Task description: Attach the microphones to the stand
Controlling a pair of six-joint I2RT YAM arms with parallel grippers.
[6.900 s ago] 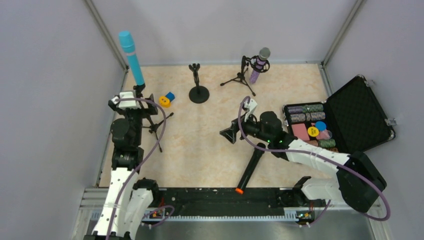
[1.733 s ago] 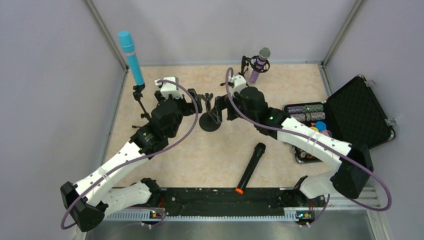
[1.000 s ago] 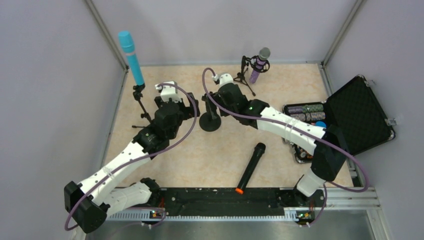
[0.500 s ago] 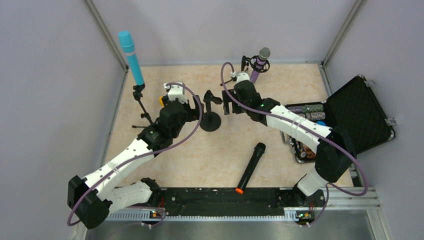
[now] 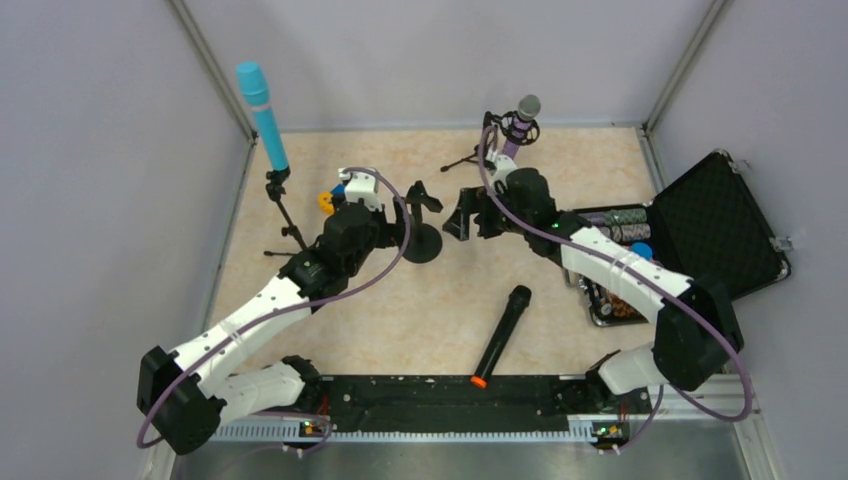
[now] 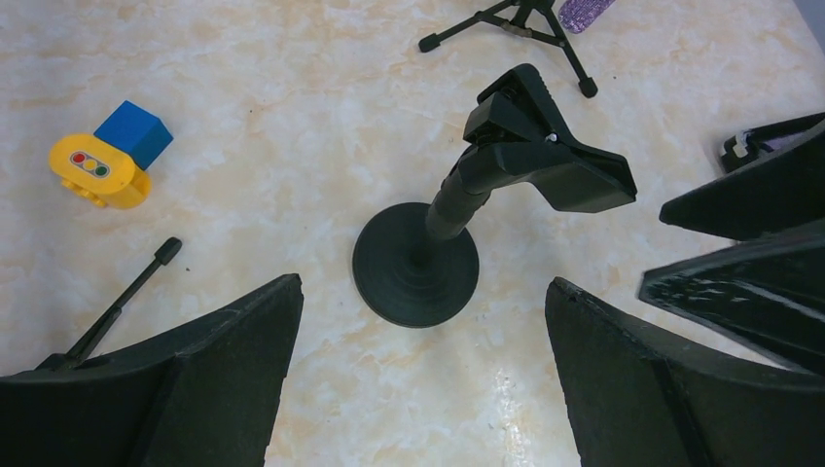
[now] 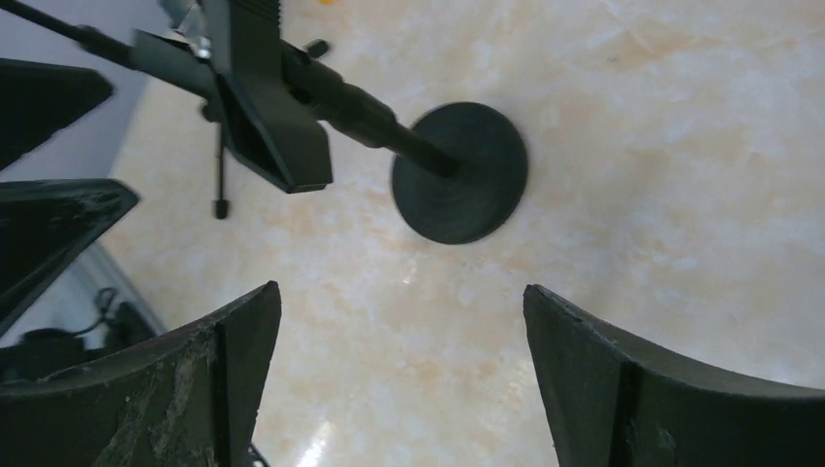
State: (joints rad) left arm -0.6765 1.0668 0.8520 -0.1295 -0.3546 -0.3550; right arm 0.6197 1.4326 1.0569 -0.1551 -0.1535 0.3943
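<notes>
White-and-black arms (image 5: 250,325) carry looping purple cables (image 5: 396,258).

Three microphones: blue mic (image 5: 262,115), purple mic (image 5: 518,128), black mic (image 5: 501,335). Three stands: left tripod (image 5: 287,208), far tripod (image 6: 467,27), round-based stand (image 6: 415,263). One open case (image 5: 720,220). One yellow-and-blue toy (image 6: 102,165).

Overhead view looks down; both wrist views closely share the stand (image 6: 415,268).

Both arms stretch to the far middle, bent inward. Left hand (image 5: 398,222) and right hand (image 5: 462,218) face each other, jaws spread wide, empty.
</notes>
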